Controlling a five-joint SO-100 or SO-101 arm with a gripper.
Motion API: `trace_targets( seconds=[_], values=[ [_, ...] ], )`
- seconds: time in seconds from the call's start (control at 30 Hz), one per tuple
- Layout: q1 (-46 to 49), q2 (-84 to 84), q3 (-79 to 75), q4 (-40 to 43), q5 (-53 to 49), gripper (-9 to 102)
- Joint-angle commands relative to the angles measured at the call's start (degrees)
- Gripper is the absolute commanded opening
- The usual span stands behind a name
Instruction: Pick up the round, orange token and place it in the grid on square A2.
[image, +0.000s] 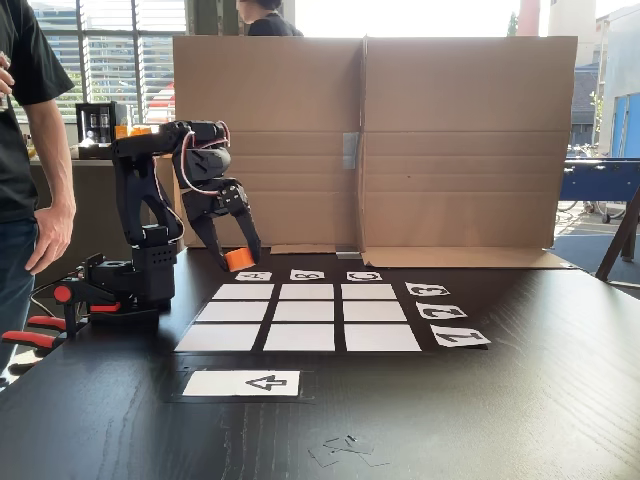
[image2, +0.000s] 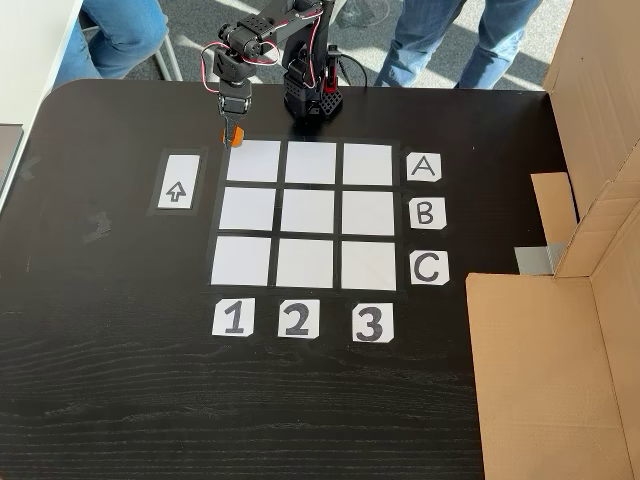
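- Plainly, all nine white squares of the grid (image2: 309, 214) lay bare, with nothing resting on any of them in both fixed views.
- Square A2 (image2: 311, 163) sat in the far row, middle column, in a fixed view, empty.
- The gripper (image: 240, 260) was clenched on the token (image: 238, 259), holding it low over the table.
- In a fixed view the token (image2: 234, 135) sat just beyond the far left corner of the grid, outside the squares.
- Letter cards (image2: 427, 213) lined the grid's right side there, and number cards (image2: 296, 320) its near side.
- An arrow card (image2: 176, 192) lay left of the grid.
- The table (image2: 120, 360) was black wood grain.
- A folded cardboard wall (image: 460, 140) stood behind the grid.
- A person's arm (image: 52, 170) hung at the left, before bright windows.
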Motion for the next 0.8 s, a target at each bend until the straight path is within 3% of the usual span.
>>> trace_targets(
  seconds=[0.0, 0.33, 0.77],
  values=[
    [-2.7, 3.9, 3.1, 1.8, -4.7, -1],
    [-10.1, 13.8, 12.6, 5.2, -15.2, -1],
    [-22.2, 23.4, 28.1, 3.1, -16.3, -1]
  ],
)
